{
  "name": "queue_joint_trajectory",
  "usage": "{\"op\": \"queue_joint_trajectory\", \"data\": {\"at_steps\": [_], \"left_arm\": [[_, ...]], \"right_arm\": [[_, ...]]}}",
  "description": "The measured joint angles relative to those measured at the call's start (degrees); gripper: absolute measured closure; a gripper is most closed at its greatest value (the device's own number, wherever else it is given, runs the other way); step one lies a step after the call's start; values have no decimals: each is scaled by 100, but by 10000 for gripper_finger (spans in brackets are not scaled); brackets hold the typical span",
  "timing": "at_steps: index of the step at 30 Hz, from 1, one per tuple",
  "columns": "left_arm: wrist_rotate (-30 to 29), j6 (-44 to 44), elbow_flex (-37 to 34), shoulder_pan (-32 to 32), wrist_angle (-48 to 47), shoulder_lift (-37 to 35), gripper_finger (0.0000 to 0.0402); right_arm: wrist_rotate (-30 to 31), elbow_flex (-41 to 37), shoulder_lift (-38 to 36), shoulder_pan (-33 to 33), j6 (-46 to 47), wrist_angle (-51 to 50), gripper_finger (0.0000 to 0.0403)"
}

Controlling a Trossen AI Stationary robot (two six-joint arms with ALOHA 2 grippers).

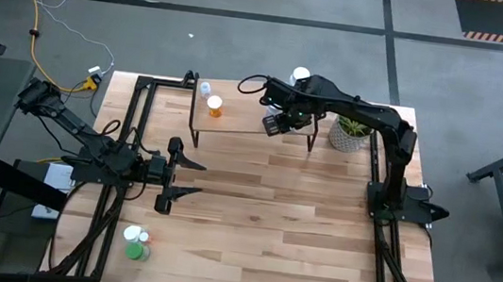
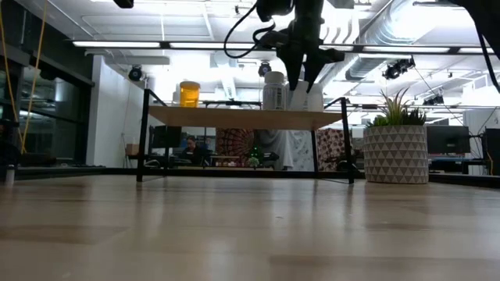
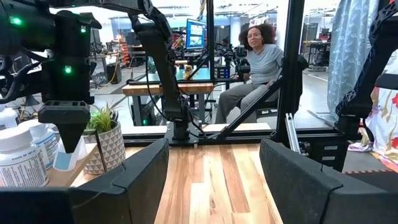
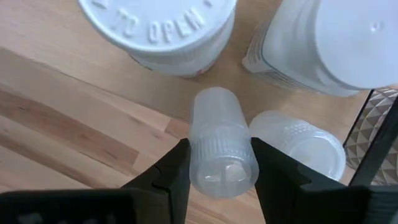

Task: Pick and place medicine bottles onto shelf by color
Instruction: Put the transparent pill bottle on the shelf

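The shelf (image 1: 239, 121) stands at the table's far side. An orange bottle (image 1: 215, 106) and a pale bottle (image 1: 204, 88) stand on its left part. My right gripper (image 1: 282, 123) points down over its right part, opening around a small clear bottle (image 4: 221, 149). Around it are two large white bottles (image 4: 163, 25) (image 4: 329, 43) and another small clear one (image 4: 301, 146). A green bottle (image 1: 134, 250) and a white one (image 1: 133, 234) stand near the table's front left. My left gripper (image 1: 188, 177) waits open and level at the table's left. My right gripper is letting go of the small clear bottle, its ribbed cap (image 4: 205, 165) still between its two fingers (image 4: 169, 174), one on each side. The fingers come from above, pointing down. The bottle stands about upright under them over the shelf board (image 4: 74, 112). Whether its base rests on the board I cannot tell.
A potted plant (image 1: 352, 133) stands right of the shelf, close to my right arm. Another white bottle (image 1: 300, 74) shows at the shelf's far right. Bare tabletop (image 1: 290, 221) spreads through the middle and right. A person sits beyond the table (image 3: 261, 62).
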Motion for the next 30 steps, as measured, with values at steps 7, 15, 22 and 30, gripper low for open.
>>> {"op": "queue_joint_trajectory", "data": {"at_steps": [7, 15, 22, 30], "left_arm": [[1, -6, 0, -1, 0, 0, 159], [2, -5, 0, -1, -2, 0, 159], [2, -2, 0, 0, -2, 0, 159], [2, -4, 0, -1, -4, 0, 159]], "right_arm": [[157, 0, 0, -50, 0, 2, 240], [188, 0, 0, -74, -187, 74, 237], [253, 0, 0, -74, -308, 166, 236], [321, 0, -2, -87, -549, 258, 235]]}}
